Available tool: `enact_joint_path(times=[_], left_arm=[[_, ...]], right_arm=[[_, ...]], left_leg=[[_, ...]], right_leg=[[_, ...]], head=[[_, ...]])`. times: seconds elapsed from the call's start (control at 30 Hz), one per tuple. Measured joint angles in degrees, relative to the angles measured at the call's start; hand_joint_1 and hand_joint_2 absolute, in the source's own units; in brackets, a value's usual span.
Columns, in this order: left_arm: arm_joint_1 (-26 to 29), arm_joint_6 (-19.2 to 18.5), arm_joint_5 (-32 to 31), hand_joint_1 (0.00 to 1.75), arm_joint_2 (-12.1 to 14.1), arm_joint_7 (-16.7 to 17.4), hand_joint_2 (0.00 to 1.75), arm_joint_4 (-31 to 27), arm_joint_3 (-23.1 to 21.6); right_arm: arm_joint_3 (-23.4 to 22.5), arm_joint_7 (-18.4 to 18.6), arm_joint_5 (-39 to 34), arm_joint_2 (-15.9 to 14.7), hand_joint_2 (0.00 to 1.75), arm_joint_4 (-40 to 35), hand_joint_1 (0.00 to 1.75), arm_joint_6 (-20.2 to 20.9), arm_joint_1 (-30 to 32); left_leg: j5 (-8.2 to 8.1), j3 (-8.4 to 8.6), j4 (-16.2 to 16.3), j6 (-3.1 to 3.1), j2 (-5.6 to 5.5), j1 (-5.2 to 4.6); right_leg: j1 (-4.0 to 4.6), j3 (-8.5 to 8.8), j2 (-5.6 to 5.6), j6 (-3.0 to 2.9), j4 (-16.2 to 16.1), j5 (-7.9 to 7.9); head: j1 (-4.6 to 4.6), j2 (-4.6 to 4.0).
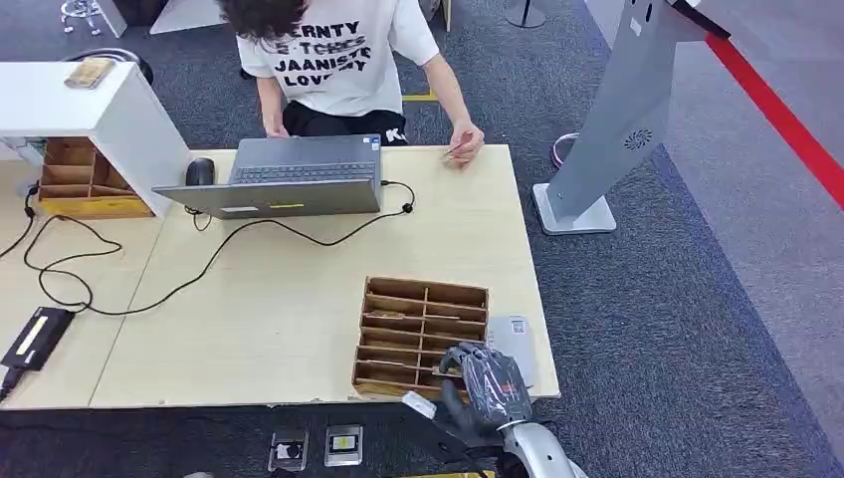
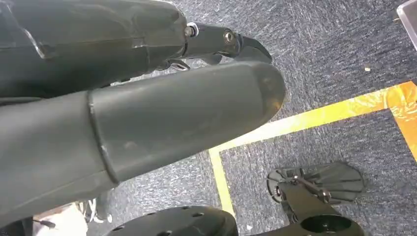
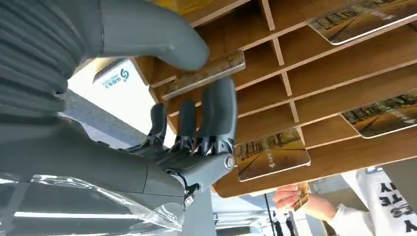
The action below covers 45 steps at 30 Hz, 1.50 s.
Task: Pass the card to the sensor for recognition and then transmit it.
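My right hand (image 1: 488, 383) reaches over the near right corner of the wooden slotted box (image 1: 423, 329) at the table's front edge. In the right wrist view its thumb (image 3: 157, 39) and fingers (image 3: 216, 110) pinch a card (image 3: 204, 73) standing at the edge of one slot. The white sensor (image 1: 511, 341) lies flat on the table just right of the box, beside the hand; its blue logo shows as the sensor (image 3: 115, 78) behind the thumb. My left hand (image 2: 147, 113) hangs over the floor with its thumb stretched out and nothing in it.
More cards (image 3: 270, 153) lie in other slots. A person (image 1: 338, 60) sits at the far side behind a laptop (image 1: 294, 177), one hand (image 1: 465, 144) on the table holding a small card. A grey kiosk (image 1: 622, 110) stands right of the table. Black cables (image 1: 119, 269) cross the tabletop.
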Motion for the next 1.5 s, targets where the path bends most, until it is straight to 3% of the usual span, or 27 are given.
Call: enact_joint_path(times=[0.03, 1.03, 1.5], left_arm=[[-0.04, -0.02, -0.11, 0.0, 0.0, 0.0, 0.0, 0.0, 0.0], [-0.83, -0.68, -1.6, 0.0, -0.02, 0.31, 0.0, 0.0, 0.0], [-1.0, -1.03, -2.1, 0.0, -0.02, 0.61, 0.0, 0.0, 0.0]], right_arm=[[-0.02, -0.02, 0.02, 0.09, 1.75, 0.15, 1.52, -0.17, -0.03], [-1.44, 1.11, 1.79, 0.11, 1.75, 0.52, 1.59, -3.61, 0.14], [-4.87, -1.84, 4.89, 0.0, 1.75, -7.89, 1.68, -8.48, -0.09]], left_leg=[[0.0, 0.0, 0.0, 0.0, 0.0, 0.0], [0.0, 0.02, 0.0, 0.0, 0.0, 0.0], [0.0, 0.02, 0.0, 0.0, 0.01, 0.0]], right_leg=[[0.0, 0.0, 0.0, 0.0, 0.0, 0.0], [0.0, 0.0, 0.01, 0.0, 0.0, 0.0], [0.0, 0.0, 0.01, 0.0, 0.0, 0.0]], head=[[0.0, 0.0], [0.0, 0.0], [0.0, 0.0]])
